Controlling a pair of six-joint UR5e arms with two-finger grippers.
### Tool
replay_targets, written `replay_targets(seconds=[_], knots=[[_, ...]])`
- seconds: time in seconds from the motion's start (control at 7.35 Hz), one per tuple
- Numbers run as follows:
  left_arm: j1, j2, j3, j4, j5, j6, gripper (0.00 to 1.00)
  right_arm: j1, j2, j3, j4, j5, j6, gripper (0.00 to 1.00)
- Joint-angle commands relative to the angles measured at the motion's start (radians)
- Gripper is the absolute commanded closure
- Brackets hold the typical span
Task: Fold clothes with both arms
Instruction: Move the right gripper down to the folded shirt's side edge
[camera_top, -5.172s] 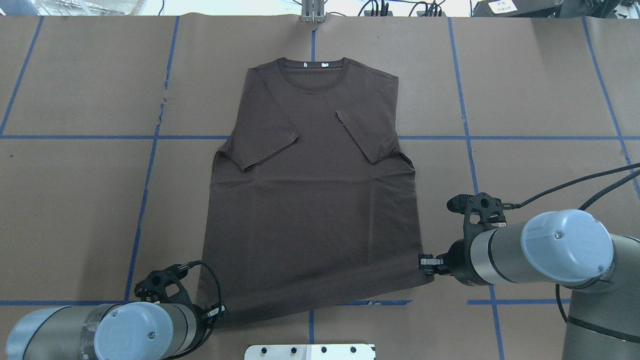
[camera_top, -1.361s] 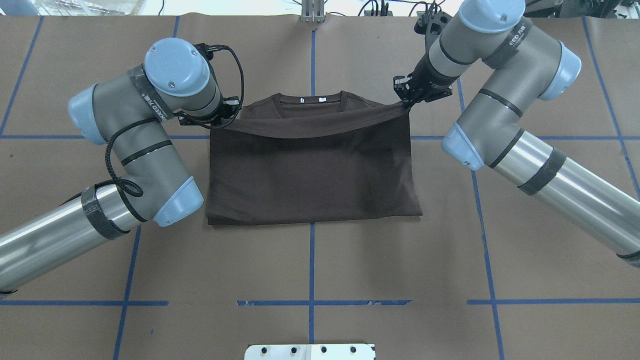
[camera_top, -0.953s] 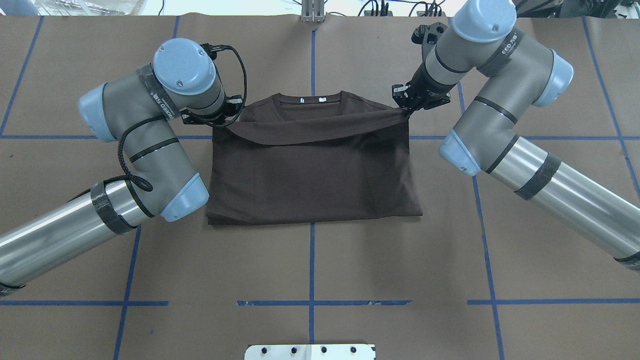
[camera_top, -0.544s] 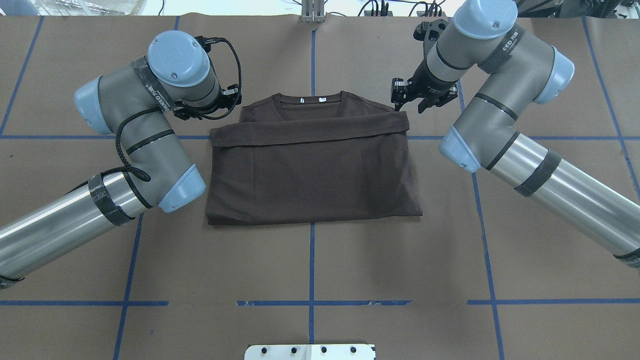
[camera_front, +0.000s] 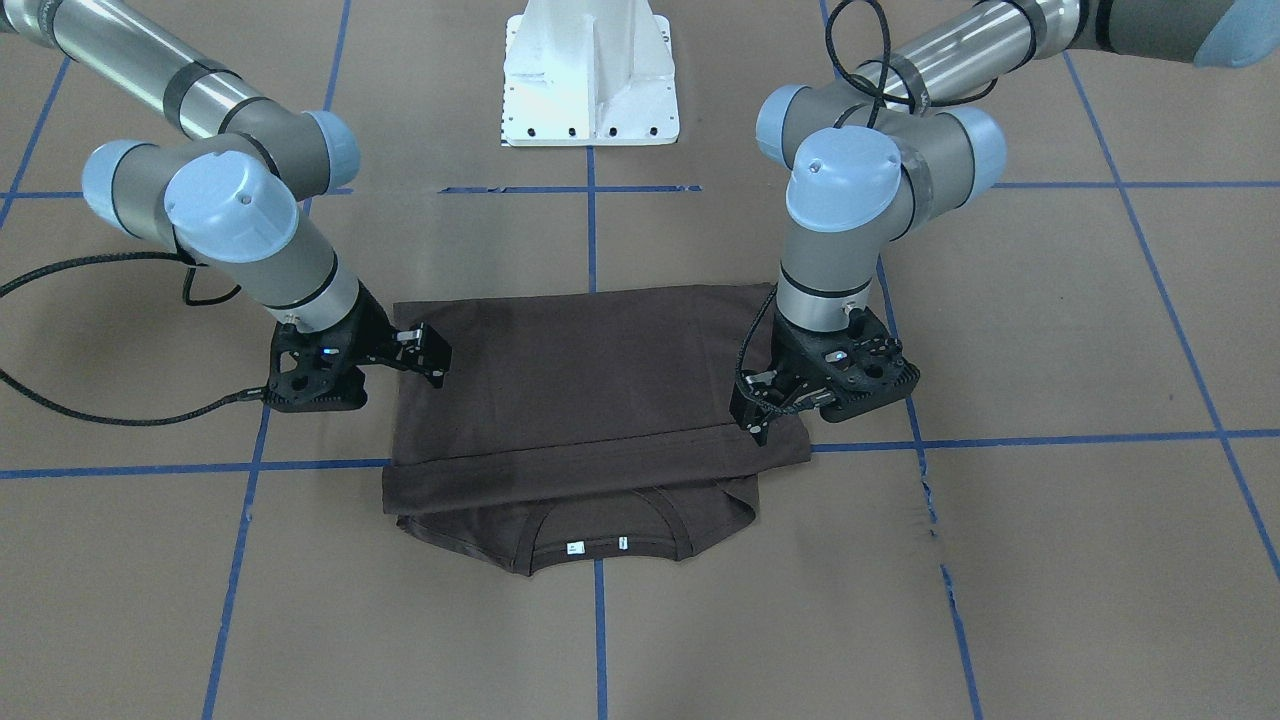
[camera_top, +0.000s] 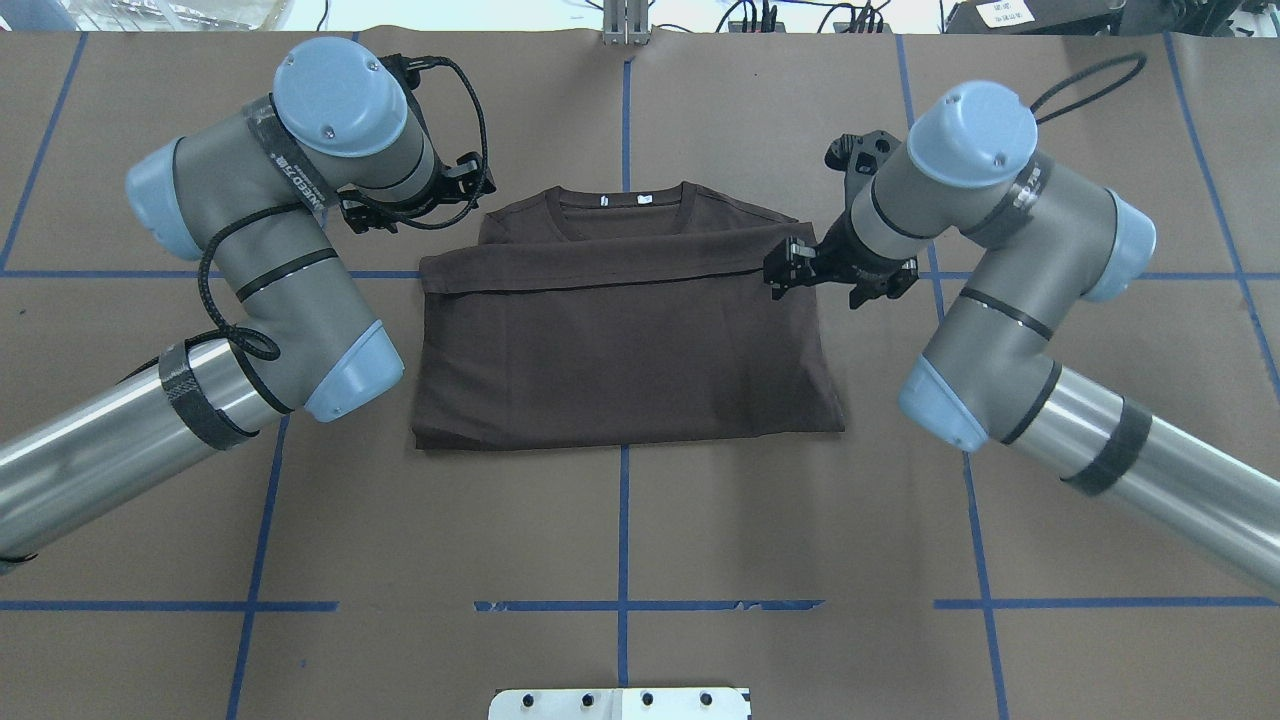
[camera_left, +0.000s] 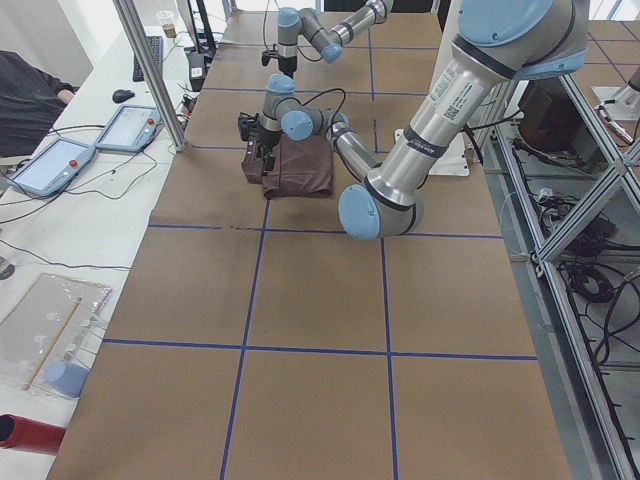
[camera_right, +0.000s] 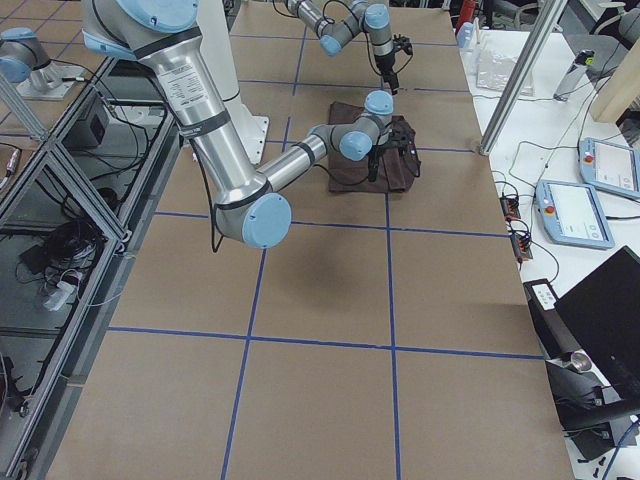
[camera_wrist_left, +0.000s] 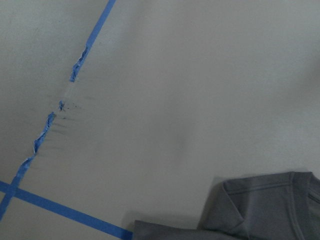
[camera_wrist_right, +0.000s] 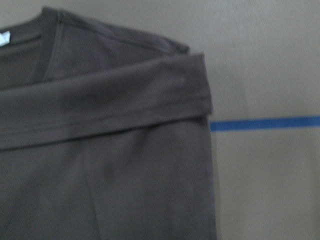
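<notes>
— What are we seeing of the surface and the room?

— We are looking at a worktop (camera_top: 620, 520) covered in brown paper, with blue tape lines (camera_top: 250, 606) crossing it in a grid. A white pedestal base (camera_front: 590, 75) is standing at the robot's edge. In the left side view a white side worktop (camera_left: 100, 250) is carrying two grey tablets (camera_left: 45, 165), and a person's dark sleeve (camera_left: 25, 95) is resting at its far end.

— Where is the T-shirt lying against each tool?

— The dark brown T-shirt (camera_top: 620, 350) is lying flat mid-worktop, folded once, its hem band (camera_top: 600, 265) running across the chest just below the collar (camera_top: 622, 205) and white neck tags (camera_top: 647, 199). The left tool (camera_front: 757, 408) is hovering just beside the left shoulder, fingers spread and gripping nothing. The right tool (camera_top: 790, 268) is hanging over the hem band's right end, likewise released and empty; we cannot tell whether it is touching the cloth.

— How are the arms posing?

— The left arm (camera_top: 290, 250) is reaching in from the near left, elbow bent. The right arm (camera_top: 1000, 270) is mirroring it from the near right, wrist pointing down at the fold.
</notes>
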Motion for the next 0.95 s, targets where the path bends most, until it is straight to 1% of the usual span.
replay_targets(seconds=[0.0, 0.14, 0.41, 0.54, 0.68, 0.82], knots=[[-0.001, 0.004, -0.065, 0.061, -0.005, -0.002, 0.00, -0.101, -0.123, 0.117, 0.000, -0.100, 0.071, 0.00], [-0.001, 0.003, -0.076, 0.075, -0.005, -0.002, 0.00, -0.124, -0.146, 0.129, 0.000, -0.102, 0.079, 0.00], [-0.001, 0.001, -0.085, 0.080, -0.005, -0.002, 0.00, -0.146, -0.148, 0.122, 0.000, -0.105, 0.077, 0.01], [-0.001, 0.001, -0.087, 0.080, -0.005, -0.002, 0.00, -0.170, -0.145, 0.117, -0.001, -0.108, 0.077, 0.05], [-0.001, 0.001, -0.087, 0.080, -0.005, -0.002, 0.00, -0.174, -0.143, 0.112, 0.000, -0.108, 0.077, 0.13], [-0.001, 0.001, -0.087, 0.081, -0.005, -0.002, 0.00, -0.174, -0.143, 0.106, 0.000, -0.108, 0.077, 0.38]])
